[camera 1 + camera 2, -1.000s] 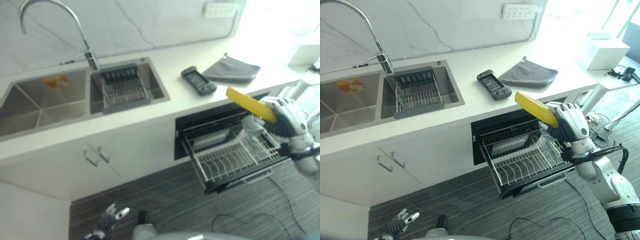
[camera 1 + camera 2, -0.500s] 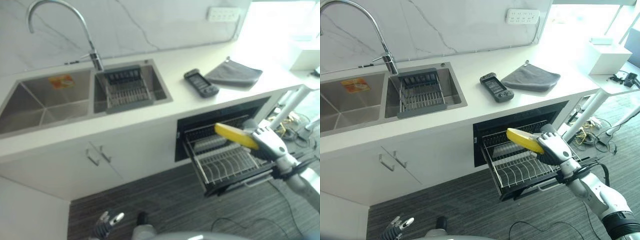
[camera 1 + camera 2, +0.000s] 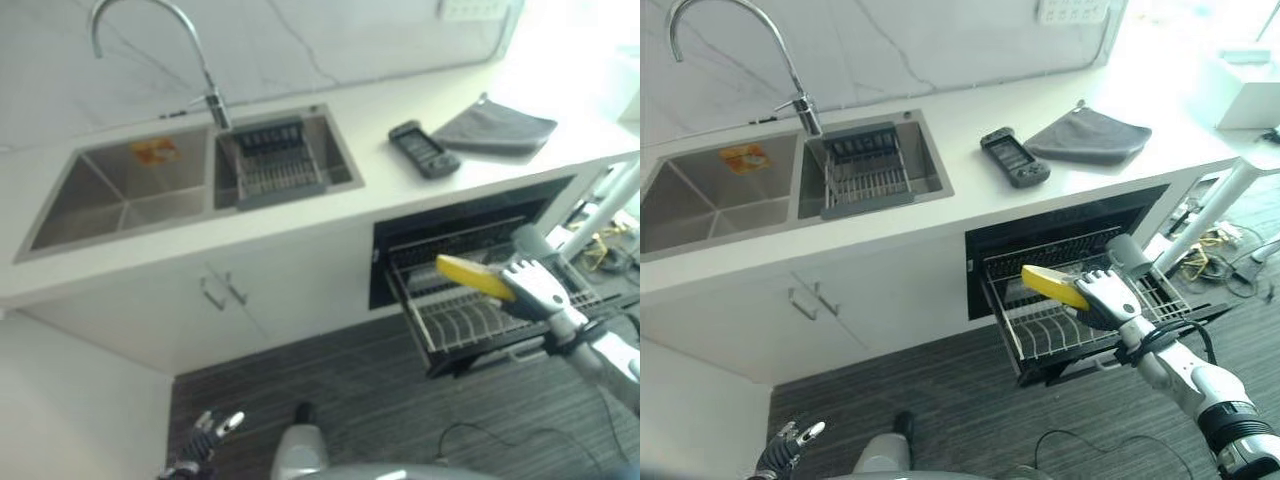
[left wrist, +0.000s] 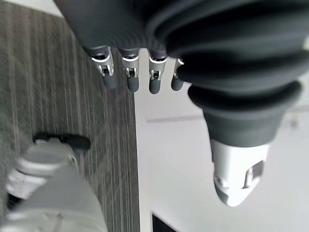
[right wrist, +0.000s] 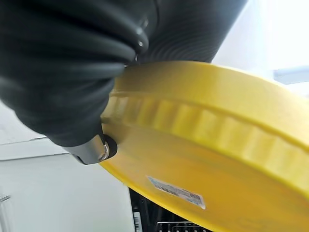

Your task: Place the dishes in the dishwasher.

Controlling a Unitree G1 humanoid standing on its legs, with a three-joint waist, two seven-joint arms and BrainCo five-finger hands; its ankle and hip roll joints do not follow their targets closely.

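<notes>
- Now the round yellow plastic plate (image 3: 1053, 285) sits low over the pulled-out wire dishwasher rack (image 3: 1040, 330), clamped edge-on in the right hand (image 3: 1102, 297); a second ago that hand carried it up at the level of the white stone countertop (image 3: 940, 215), so the arm has brought it down toward the rack.
- In the right wrist view the plate's ribbed rim (image 5: 203, 125) lies against the hand's dark cover, with the dark dishwasher opening beyond it.
- From the plate, the rack's upright tines lie toward six o'clock, and the plate hangs above them, not yet slotted, as far as I can tell.
- The left hand (image 3: 790, 445) hangs at seven o'clock of the eye view, near the grey striped floor (image 3: 940, 400), its fingers (image 4: 130, 79) loosely straight and holding nothing.
- On the counter at twelve o'clock from the rack lie a black handheld controller (image 3: 1013, 159) and a folded grey cloth (image 3: 1090, 135); the double steel sink (image 3: 790, 185) with its curved tap (image 3: 740, 50) is at ten o'clock.
- The descent suggests the placing step is nearly done: what remains, I judge, is tipping the plate upright between tines and letting go.
</notes>
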